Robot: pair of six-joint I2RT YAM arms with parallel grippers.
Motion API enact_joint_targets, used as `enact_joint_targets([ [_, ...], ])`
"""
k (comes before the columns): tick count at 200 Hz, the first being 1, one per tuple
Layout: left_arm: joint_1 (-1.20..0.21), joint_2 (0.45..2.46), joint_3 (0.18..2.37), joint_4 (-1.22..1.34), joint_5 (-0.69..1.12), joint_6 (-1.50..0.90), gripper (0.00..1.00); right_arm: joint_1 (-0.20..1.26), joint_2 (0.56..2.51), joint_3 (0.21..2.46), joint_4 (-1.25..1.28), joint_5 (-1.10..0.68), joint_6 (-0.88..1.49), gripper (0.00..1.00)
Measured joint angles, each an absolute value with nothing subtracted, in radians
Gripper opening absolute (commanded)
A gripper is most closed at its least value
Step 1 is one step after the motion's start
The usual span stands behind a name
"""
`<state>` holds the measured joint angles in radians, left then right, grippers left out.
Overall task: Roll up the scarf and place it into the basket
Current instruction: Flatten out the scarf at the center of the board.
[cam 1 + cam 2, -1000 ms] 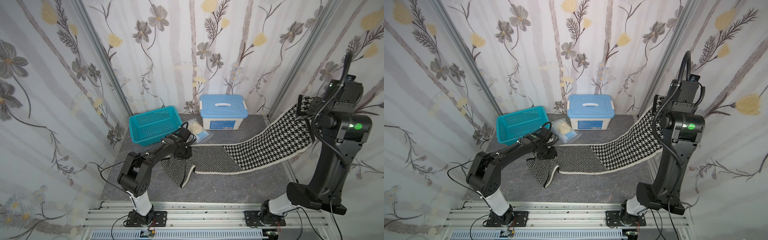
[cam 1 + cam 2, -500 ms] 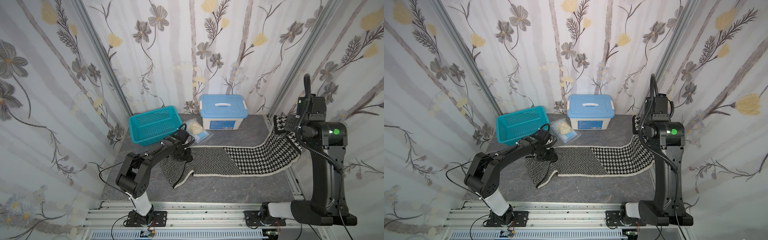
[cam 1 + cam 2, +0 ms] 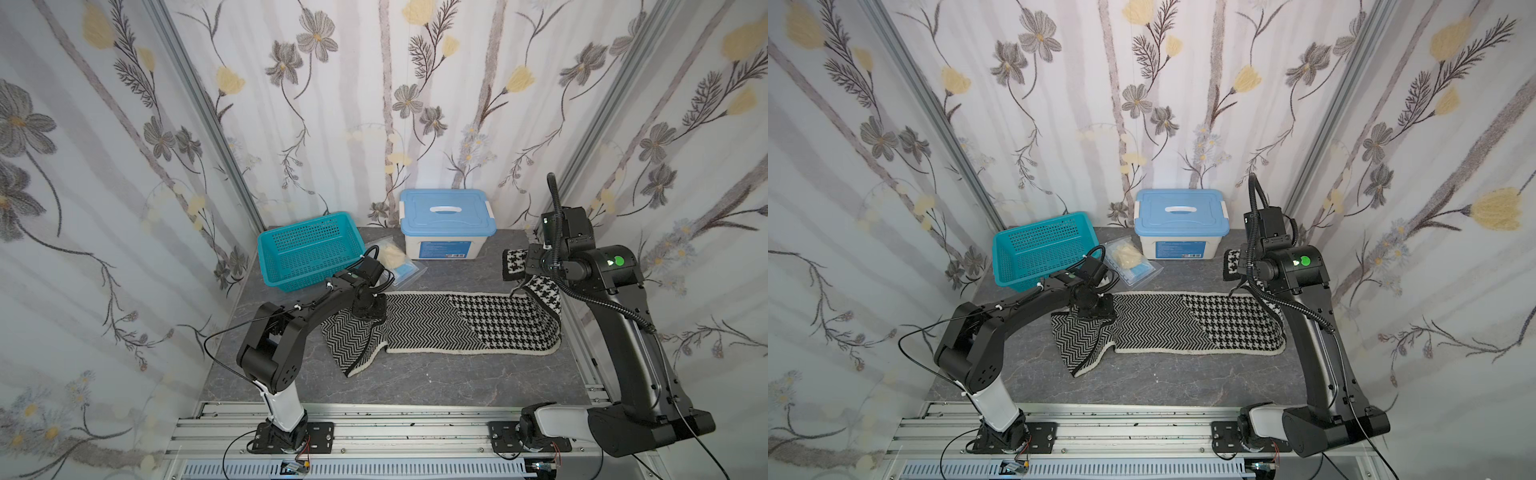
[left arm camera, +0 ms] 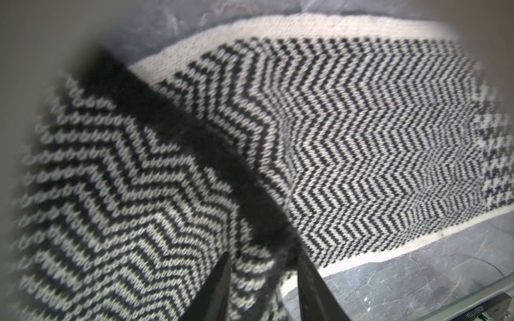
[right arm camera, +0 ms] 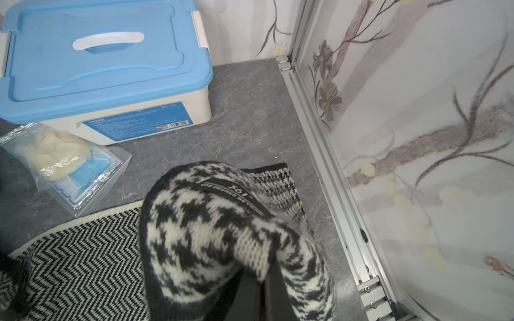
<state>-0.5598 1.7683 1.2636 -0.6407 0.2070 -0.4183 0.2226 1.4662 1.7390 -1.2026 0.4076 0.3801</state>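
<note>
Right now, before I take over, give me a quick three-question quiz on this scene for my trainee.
1. True or false: the scarf already lies in the basket.
2. Which pattern shows on the scarf end that the right gripper holds up? A herringbone, B houndstooth, C plain black.
3. What lies between the basket and the white box?
Key: 1 false; 2 B; 3 the clear bag.

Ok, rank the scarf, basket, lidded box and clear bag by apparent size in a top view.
1. scarf, clearly largest.
2. basket and lidded box: they look about alike, so I won't rank them.
3. clear bag, smallest.
</note>
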Motion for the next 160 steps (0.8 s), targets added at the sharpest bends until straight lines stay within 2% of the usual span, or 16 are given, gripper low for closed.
enact_joint_targets([
  [57,-0.651,1.856,1.375,-0.722,0.047,-0.419,0.32,0.244,1.342,1.533,-1.200,0.321,0.448,0.00],
  [160,-0.744,1.966,1.498,-0.906,-0.159,-0.424,0.31,0.241,1.327,1.509,-1.161,0.317,0.455,0.00],
])
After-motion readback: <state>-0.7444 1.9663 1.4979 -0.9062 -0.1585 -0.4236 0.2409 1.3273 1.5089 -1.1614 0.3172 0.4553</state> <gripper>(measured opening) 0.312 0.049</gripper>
